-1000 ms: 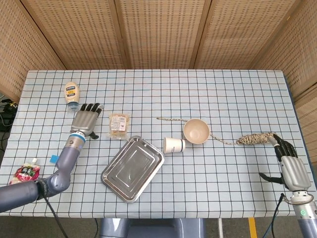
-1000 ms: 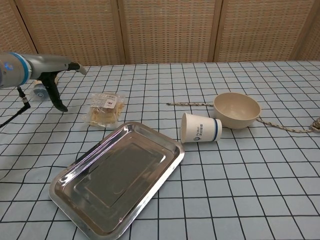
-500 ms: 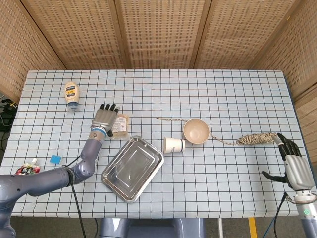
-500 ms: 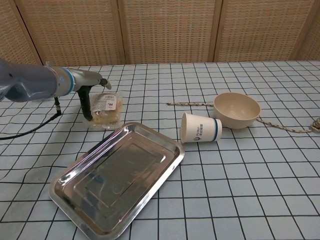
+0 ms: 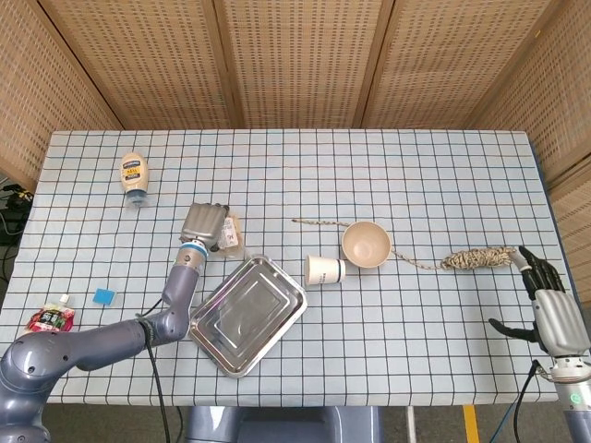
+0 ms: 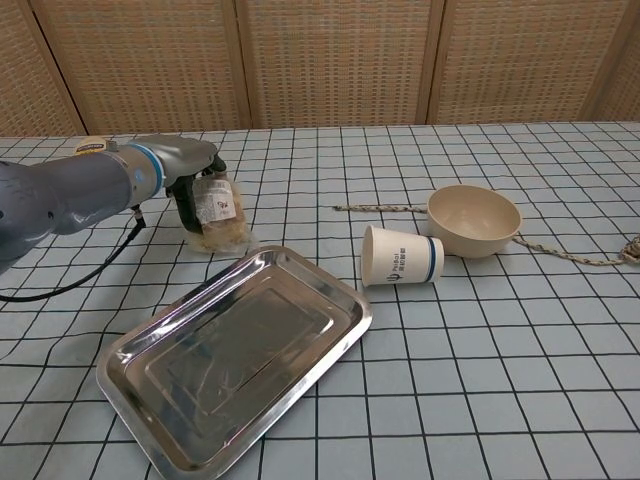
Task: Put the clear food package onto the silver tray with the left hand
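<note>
The clear food package (image 6: 218, 215), with pale brown food inside and a white label, stands tilted up just behind the silver tray (image 6: 235, 355). My left hand (image 6: 193, 190) grips it from the left side, fingers curled over its top. In the head view the left hand (image 5: 205, 223) covers most of the package (image 5: 232, 234), which pokes out to its right, above the tray's (image 5: 247, 315) far left corner. My right hand (image 5: 548, 310) hangs open over the table's right edge, holding nothing.
A paper cup (image 6: 401, 256) lies on its side right of the tray, with a beige bowl (image 6: 474, 220) and a braided rope (image 5: 474, 259) beyond it. A mayonnaise bottle (image 5: 135, 175), a red pouch (image 5: 49, 319) and a small blue square (image 5: 102, 295) lie at the left.
My left hand moved right onto the package and closed on it, tipping it up on edge. The tray shifted slightly. The right hand stayed put.
</note>
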Motion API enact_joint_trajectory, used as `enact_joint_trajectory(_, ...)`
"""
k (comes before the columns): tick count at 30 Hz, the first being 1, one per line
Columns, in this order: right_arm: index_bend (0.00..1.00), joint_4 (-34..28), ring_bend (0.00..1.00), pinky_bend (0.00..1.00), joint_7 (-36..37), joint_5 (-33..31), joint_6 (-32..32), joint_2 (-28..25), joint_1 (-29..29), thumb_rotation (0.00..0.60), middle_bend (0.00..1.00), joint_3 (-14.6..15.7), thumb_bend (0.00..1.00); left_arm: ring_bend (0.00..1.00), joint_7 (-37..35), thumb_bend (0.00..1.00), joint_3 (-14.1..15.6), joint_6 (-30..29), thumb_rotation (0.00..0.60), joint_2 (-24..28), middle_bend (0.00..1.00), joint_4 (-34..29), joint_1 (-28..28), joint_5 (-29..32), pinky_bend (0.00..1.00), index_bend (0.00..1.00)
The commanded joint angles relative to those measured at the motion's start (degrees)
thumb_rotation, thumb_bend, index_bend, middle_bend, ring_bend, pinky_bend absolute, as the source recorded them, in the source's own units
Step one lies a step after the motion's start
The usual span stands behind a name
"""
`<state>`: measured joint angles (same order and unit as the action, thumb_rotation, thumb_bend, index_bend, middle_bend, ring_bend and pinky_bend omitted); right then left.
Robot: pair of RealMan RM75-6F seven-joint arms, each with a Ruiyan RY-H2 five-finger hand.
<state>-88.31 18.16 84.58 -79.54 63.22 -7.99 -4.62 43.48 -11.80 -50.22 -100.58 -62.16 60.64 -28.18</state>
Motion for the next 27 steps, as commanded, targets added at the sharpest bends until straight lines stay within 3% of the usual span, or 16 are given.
enact_joint_trajectory(1, 0.00, -0.3, 0.00, 0.00, -0.4, 0.3, -0.2, 0.0, 0.1, 0.600, 0.00, 0.2, 0.04, 0.37, -3.8, 0.45, -0.4, -3.2, 0.600, 4.0, 0.36, -5.3, -2.6, -4.6, 0.43, 0.59)
enact_joint_trajectory(12, 0.02, -1.1, 0.00, 0.00, -1.9, 0.7, -1.0, -0.1, 0.3, 0.600, 0.00, 0.2, 0.04, 0.37, -9.6, 0.45, 0.9, -9.3, 0.600, 14.8, 0.35, -24.2, -7.5, -18.1, 0.42, 0.57)
enact_joint_trajectory(15, 0.02, -1.2, 0.00, 0.00, -2.4, 0.6, -0.8, 0.1, 0.2, 0.600, 0.00, 0.2, 0.04, 0.37, -12.0, 0.45, 3.6, -9.2, 0.600, 16.9, 0.34, -31.1, -9.1, -24.7, 0.42, 0.55)
enact_joint_trajectory(22, 0.02, -1.4, 0.00, 0.00, -3.4, 0.7, -0.7, 0.4, 0.2, 0.600, 0.00, 0.5, 0.04, 0.35, -12.9, 0.44, 9.8, -8.6, 0.600, 17.1, 0.30, -36.2, -11.4, -34.4, 0.40, 0.50)
enact_joint_trajectory(24, 0.02, -1.5, 0.00, 0.00, -3.4, 0.7, -0.9, 0.3, 0.3, 0.600, 0.00, 0.4, 0.04, 0.29, -13.2, 0.38, 10.5, -8.1, 0.600, 17.5, 0.23, -37.0, -11.8, -35.2, 0.37, 0.44)
enact_joint_trajectory(27, 0.02, -1.7, 0.00, 0.00, -3.4, 0.9, -1.2, 0.1, 0.4, 0.600, 0.00, 0.4, 0.04, 0.12, -13.6, 0.18, 11.6, -6.1, 0.600, 19.3, 0.05, -38.9, -11.9, -35.7, 0.25, 0.26)
